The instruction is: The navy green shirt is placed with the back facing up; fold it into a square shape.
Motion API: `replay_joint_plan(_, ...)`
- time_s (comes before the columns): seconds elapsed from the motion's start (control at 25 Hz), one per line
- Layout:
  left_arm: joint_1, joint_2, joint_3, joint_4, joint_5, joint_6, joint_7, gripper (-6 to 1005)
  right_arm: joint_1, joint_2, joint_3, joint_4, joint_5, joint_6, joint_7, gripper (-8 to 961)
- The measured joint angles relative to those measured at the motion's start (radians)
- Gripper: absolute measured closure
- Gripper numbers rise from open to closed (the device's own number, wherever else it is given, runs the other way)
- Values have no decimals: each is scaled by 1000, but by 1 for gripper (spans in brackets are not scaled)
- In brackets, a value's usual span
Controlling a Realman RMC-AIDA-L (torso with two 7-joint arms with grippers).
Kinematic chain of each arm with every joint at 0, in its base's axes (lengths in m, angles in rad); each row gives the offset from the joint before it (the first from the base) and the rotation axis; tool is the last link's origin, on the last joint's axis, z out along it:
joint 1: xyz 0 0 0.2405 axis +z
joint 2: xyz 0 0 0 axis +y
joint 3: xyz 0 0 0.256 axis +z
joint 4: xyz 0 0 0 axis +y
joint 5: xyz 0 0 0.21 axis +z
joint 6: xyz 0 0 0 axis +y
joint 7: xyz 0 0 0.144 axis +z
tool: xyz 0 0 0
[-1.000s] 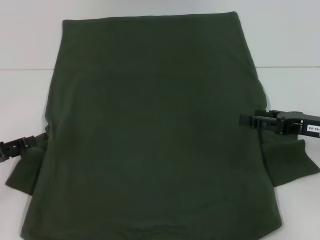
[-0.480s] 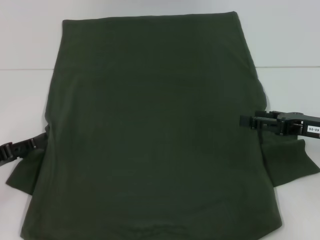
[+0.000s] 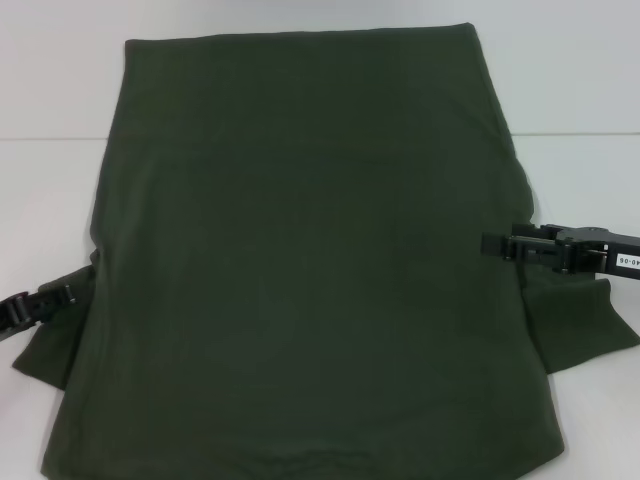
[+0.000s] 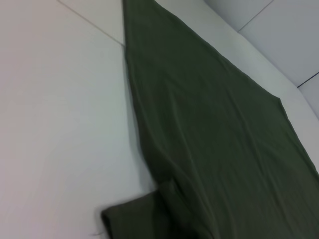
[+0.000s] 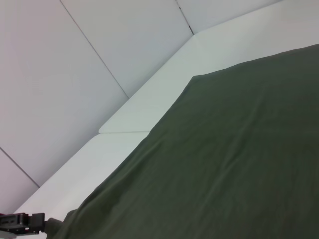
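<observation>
Two grippers, left gripper (image 3: 78,284) and right gripper (image 3: 490,243), flanking shirt (image 3: 300,260).

Overhead head view; low, oblique wrist views

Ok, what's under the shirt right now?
The navy green shirt lies flat on the white table, which shows all around it. Whatever lies beneath the fabric is covered. The left tool and right tool sit at its side edges.
</observation>
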Motion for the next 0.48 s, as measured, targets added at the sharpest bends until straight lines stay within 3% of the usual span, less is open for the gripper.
replay_joint_plan(0.24,-17,0,26,-20,1,-34,-8,264,-4,0,1,0,0,0,0,118)
replay_joint_plan(0.48,-13,-5,34,-7,3,-64,-17,345,-9,0,6,0,0,-3,0,117)
